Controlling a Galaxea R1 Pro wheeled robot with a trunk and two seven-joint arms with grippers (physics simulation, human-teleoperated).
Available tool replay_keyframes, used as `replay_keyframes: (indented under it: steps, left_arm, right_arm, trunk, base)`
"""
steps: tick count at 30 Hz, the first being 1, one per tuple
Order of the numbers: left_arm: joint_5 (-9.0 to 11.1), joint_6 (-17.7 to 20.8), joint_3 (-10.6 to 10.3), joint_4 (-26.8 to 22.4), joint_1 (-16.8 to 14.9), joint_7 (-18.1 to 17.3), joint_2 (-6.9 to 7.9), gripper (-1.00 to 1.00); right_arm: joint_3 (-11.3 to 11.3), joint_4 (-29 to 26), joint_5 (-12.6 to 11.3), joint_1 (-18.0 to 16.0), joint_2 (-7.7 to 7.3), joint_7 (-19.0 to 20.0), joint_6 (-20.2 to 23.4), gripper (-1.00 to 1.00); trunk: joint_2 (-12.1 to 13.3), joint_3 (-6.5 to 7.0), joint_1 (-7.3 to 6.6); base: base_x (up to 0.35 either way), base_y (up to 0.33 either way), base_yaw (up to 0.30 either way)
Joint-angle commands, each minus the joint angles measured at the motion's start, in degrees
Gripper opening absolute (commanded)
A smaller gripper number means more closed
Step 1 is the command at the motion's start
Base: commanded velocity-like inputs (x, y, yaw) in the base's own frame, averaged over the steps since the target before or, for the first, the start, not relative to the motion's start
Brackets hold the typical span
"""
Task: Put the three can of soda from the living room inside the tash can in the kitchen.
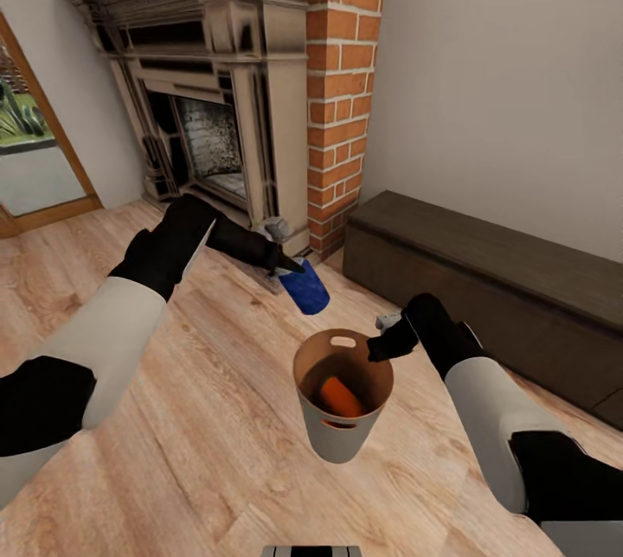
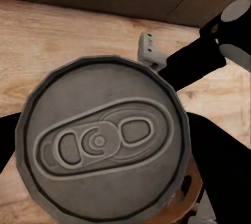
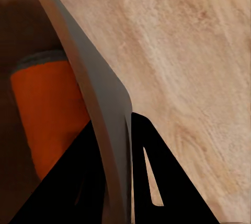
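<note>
I have the blue can (image 1: pixel 305 286) pinched in my left end effector (image 1: pixel 290 267), held in the air just beyond the far-left rim of the trash pail (image 1: pixel 339 444). In the left wrist view the can's grey top (image 2: pixel 102 140) faces the camera, with the pail's brown rim (image 2: pixel 183 203) peeking out beneath it. My right end effector (image 1: pixel 381 348) is clamped narrow on the pail's right wall, one finger (image 3: pixel 73 182) inside and the other outside, carrying the pail off the wooden floor (image 1: pixel 208 453). One orange can (image 1: pixel 342 397) already lies tilted in the bottom. I cannot spot a third can from here.

The risk, as I judge it: the blue can is not yet over the opening, so letting go now would drop it past the rim onto the floor, where it could roll toward the fireplace (image 1: pixel 208 142) or the dark bench (image 1: pixel 484 280). The pail also hangs from a thin one-sided pinch, so a knock from the can could twist it loose.
</note>
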Motion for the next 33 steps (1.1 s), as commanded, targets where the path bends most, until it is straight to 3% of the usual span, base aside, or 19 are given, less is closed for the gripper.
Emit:
replay_keyframes:
  steps: [1,6,7,9,12,14,20,33]
  left_arm:
    - [-0.27,0.0,-1.52,0.37,-0.27,-3.22,0.02,-1.0]
    - [-0.36,0.0,-8.79,0.96,-0.5,-6.71,-0.2,-1.0]
    - [-0.4,0.0,-10.84,1.69,-0.52,-7.12,-1.23,-1.0]
    - [-0.43,0.0,-11.94,3.08,-0.51,-7.21,-2.35,-1.0]
    - [-0.37,0.0,-17.19,7.45,-0.51,-6.95,-4.96,-1.0]
    - [-0.26,0.0,-19.13,8.57,-0.5,-6.64,-6.12,-1.0]
    - [-0.13,0.0,-19.93,9.3,-0.42,-1.95,-8.12,-1.0]
    - [-0.16,-0.59,-20.01,9.43,0.08,1.69,-8.6,-1.0]
  right_arm:
    - [-0.06,0.87,-0.94,-0.73,0.3,0.2,0.38,-1.0]
    - [-0.04,1.63,-1.01,-2.1,0.67,0.21,0.38,-1.0]
    - [-0.06,1.73,-0.99,-2.75,0.97,0.22,0.38,-1.0]
    - [-0.05,1.77,-0.98,-3.09,1.09,0.22,0.38,-1.0]
    - [-0.1,1.82,-0.96,-4.15,1.25,0.25,0.38,-1.0]
    - [-0.12,1.85,-0.98,-4.87,1.47,0.29,0.38,-1.0]
    - [-0.13,2.53,-0.97,-6.15,3.46,0.23,0.38,-1.0]
    - [-0.1,3.48,-0.87,-6.78,4.04,0.22,0.38,-1.0]
  trunk:
    - [0.42,0.19,-0.23]
    - [1.22,0.54,-0.66]
    - [1.22,0.54,-0.66]
    - [1.22,0.54,-0.66]
    - [1.22,0.54,-0.66]
    - [1.22,0.54,-0.66]
    - [1.22,0.54,-0.66]
    - [1.22,0.54,-0.66]
  base:
    - [0.0,0.0,0.0]
    - [0.0,0.0,0.0]
    - [0.0,0.0,0.0]
    - [0.0,0.0,0.0]
    - [0.0,0.0,0.0]
    - [0.0,0.0,0.0]
    - [0.0,0.0,0.0]
    - [0.0,0.0,0.0]
